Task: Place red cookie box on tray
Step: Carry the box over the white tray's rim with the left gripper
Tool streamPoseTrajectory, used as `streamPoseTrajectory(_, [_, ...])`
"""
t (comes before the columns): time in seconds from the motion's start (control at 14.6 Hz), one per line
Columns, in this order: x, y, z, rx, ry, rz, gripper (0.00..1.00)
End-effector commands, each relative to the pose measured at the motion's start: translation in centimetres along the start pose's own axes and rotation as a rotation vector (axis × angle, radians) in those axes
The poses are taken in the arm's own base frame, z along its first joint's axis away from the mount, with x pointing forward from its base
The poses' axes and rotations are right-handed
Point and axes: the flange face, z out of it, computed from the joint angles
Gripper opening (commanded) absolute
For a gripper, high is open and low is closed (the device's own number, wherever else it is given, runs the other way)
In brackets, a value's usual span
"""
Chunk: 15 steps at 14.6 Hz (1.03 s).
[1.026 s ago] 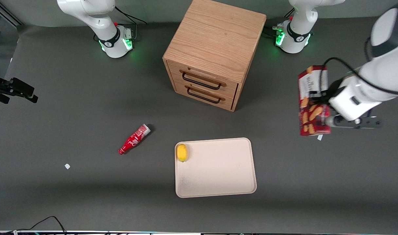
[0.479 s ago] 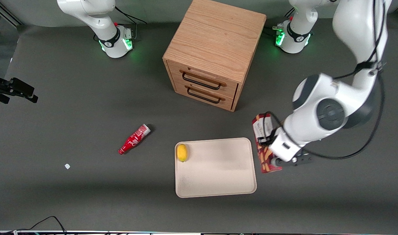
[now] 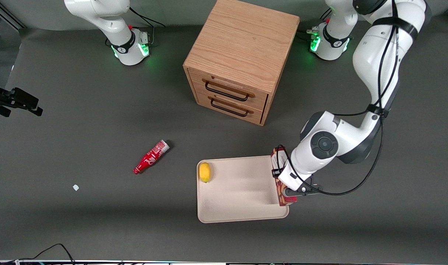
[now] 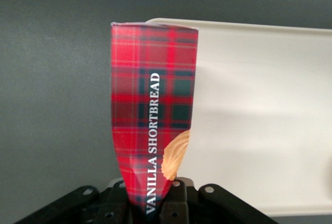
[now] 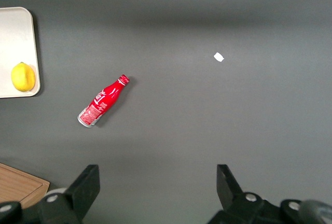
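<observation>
The red cookie box is a slim dark-red tartan box, held above the tray's edge nearest the working arm. In the left wrist view the box reads "VANILLA SHORTBREAD" and sticks out from the jaws over the tray's rim. My left gripper is shut on the box; the wrist view shows the gripper with both jaws pressed against the box's sides. The beige tray lies flat on the table, nearer the front camera than the cabinet; its rim also shows in the wrist view.
A yellow lemon lies in the tray's corner toward the parked arm. A red bottle lies on the table toward the parked arm's end. The wooden two-drawer cabinet stands farther from the camera than the tray.
My left gripper carried the box down and sideways from high at the working arm's end of the table to the tray's near edge. The tray, lemon and bottle stayed still.
</observation>
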Motion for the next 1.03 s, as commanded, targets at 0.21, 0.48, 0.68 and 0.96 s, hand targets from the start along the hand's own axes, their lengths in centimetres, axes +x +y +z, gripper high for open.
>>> streamPoseTrajectory(0.21, [-0.2,0.6,3.2,0.019,0.072,-0.009,0.00])
streamPoseTrajectory(0.48, [-0.1,0.5,3.7,0.023,0.073,0.000,0.16])
streamPoseTrajectory(0.68, [0.0,0.3,3.6,0.039,0.078,-0.002,1.00])
streamPoseTrajectory(0.96, [0.1,0.6,1.6,0.035,0.079,-0.043,1.00])
